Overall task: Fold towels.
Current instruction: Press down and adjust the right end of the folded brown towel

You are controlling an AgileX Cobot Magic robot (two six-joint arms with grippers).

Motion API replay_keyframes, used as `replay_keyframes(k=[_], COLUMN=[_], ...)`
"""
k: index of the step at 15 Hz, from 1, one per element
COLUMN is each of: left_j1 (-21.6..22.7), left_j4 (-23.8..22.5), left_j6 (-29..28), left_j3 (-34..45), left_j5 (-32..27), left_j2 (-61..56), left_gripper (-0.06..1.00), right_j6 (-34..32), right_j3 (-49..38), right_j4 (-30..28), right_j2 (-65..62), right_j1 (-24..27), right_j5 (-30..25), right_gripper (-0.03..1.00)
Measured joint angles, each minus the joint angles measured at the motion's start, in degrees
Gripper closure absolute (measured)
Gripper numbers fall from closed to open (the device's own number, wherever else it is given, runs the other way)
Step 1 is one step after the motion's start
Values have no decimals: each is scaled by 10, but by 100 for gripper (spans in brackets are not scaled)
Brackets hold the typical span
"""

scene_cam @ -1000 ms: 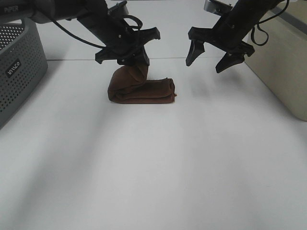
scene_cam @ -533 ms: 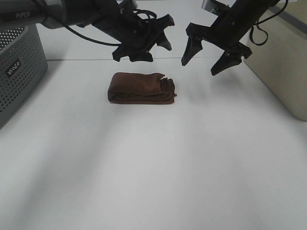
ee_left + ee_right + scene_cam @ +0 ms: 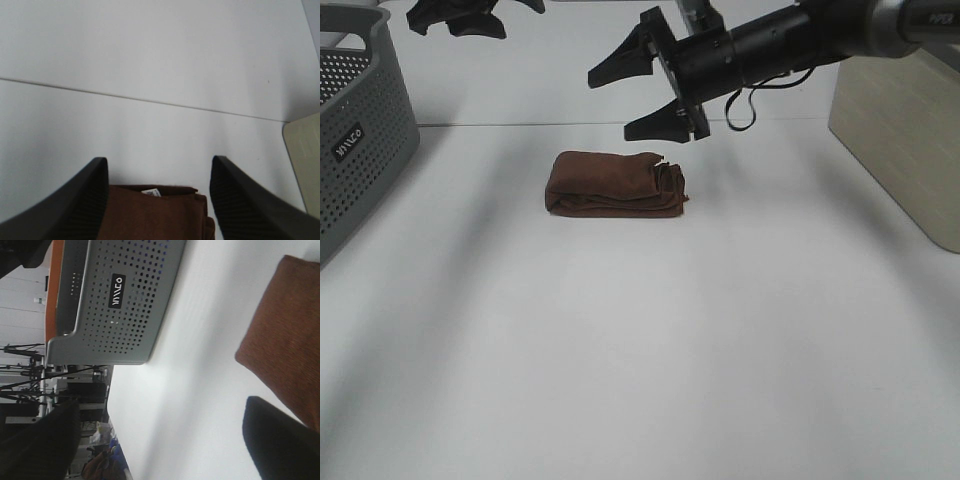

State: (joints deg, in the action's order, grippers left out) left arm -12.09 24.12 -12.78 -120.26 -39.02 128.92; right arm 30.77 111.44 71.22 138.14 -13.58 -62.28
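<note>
The dark reddish-brown towel (image 3: 615,183) lies folded into a small thick rectangle on the white table (image 3: 650,330), with its layered edges at the right end. It also shows in the left wrist view (image 3: 155,215), with its white tag (image 3: 151,192), and in the right wrist view (image 3: 285,325). My right gripper (image 3: 610,108) is open and empty. It is turned sideways, points left and hovers just behind and above the towel. My left gripper (image 3: 460,15) is raised at the far top left, partly out of frame. In its wrist view (image 3: 159,165) it is open and empty.
A grey perforated basket (image 3: 360,140) stands at the left edge and also shows in the right wrist view (image 3: 115,295). A beige box (image 3: 900,130) stands at the right edge. A seam line crosses the table behind the towel.
The left gripper let go of the towel's raised end, which now lies flat, and pulled back up and left. The right arm swung left and its gripper turned sideways above the towel.
</note>
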Motion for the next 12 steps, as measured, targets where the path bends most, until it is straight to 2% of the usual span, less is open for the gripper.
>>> replay_keyframes(k=[1, 3, 6, 8, 10, 12], left_j1=[1, 1, 1, 1, 0, 0], left_j4=[-10, -26, -39, -52, -81, -132], left_j6=[1, 10, 57, 78, 87, 88], left_j3=[0, 0, 0, 0, 0, 0], left_j5=[-17, -57, -129, -172, -205, -244], left_j2=[0, 0, -9, -29, -49, -70], left_gripper=[37, 37, 37, 37, 37, 37], right_j6=[15, 25, 5, -17, -19, -39], right_j3=[0, 0, 0, 0, 0, 0], right_j4=[23, 33, -15, -37, -51, -99], right_j2=[17, 47, 74, 77, 60, 13], right_j1=[-8, -13, -12, -12, -12, -12], right_j5=[7, 26, 74, 84, 85, 84], right_gripper=[14, 15, 16, 16, 16, 16])
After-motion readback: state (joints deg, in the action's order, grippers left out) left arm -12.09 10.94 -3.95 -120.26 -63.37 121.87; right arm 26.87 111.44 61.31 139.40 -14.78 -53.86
